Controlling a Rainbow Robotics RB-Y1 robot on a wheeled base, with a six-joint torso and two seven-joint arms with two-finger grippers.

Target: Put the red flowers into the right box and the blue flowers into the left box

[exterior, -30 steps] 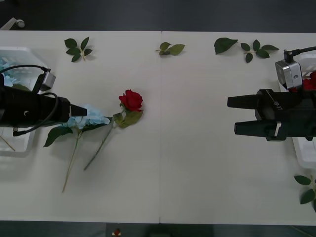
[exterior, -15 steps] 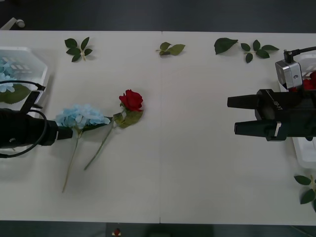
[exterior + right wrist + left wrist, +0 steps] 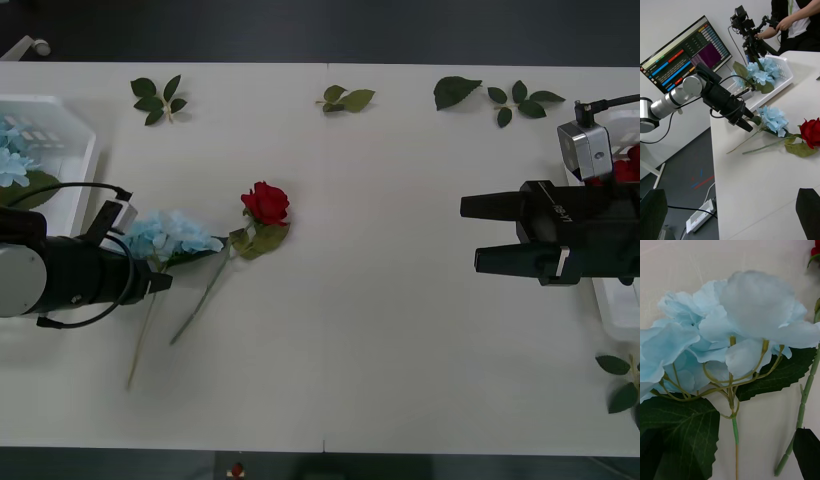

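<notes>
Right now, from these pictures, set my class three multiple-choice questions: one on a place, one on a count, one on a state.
1. Where is the rose? A on a chair; B on the table; C in a gripper.
2. How many blue flowers lie on the table? A none; B three; C one.
3. How is the right gripper? A open, empty; B shut on the rose; C shut on a leaf.
Answers: B, it lies flat on the table; C, just one lies there, by the left gripper; A, its fingers stand apart with nothing between them.
</notes>
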